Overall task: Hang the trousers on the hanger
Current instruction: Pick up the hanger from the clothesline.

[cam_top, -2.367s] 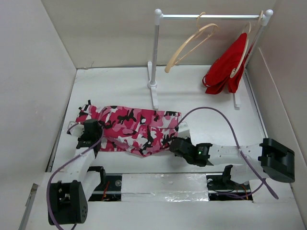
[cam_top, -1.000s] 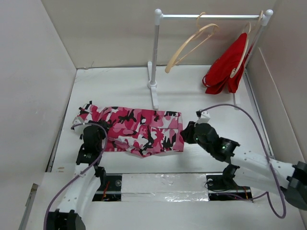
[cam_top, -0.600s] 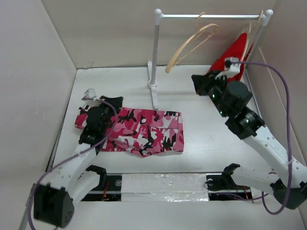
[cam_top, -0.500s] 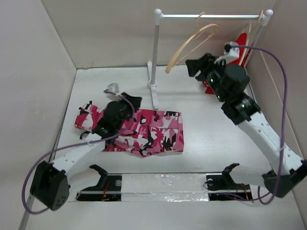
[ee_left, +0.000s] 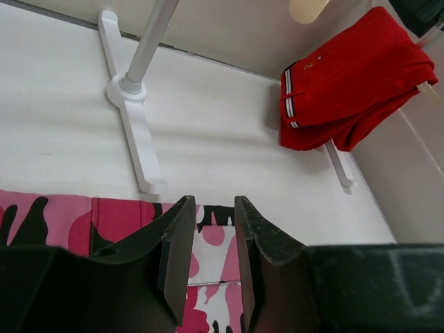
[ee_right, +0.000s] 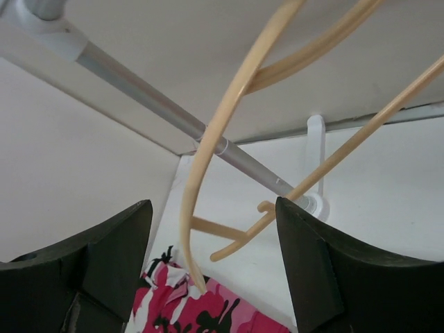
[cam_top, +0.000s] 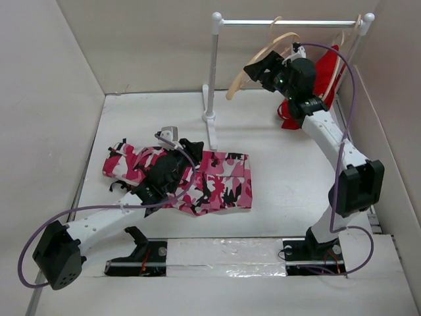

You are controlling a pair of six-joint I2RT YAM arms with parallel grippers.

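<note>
My left gripper (ee_left: 214, 207) hovers well above the trousers (cam_top: 197, 181), jaws at a narrow gap with nothing between them. The trousers lie spread flat on the table (cam_top: 289, 178). My right gripper (ee_right: 211, 205) is up by the rail (cam_top: 289, 22), jaws wide either side of the hanger (cam_top: 235, 85), which hangs there untouched

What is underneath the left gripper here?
The trousers, flat on the table; the left gripper is over their far edge. Its arm hides part of the cloth; the gripper is not touching it.
</note>
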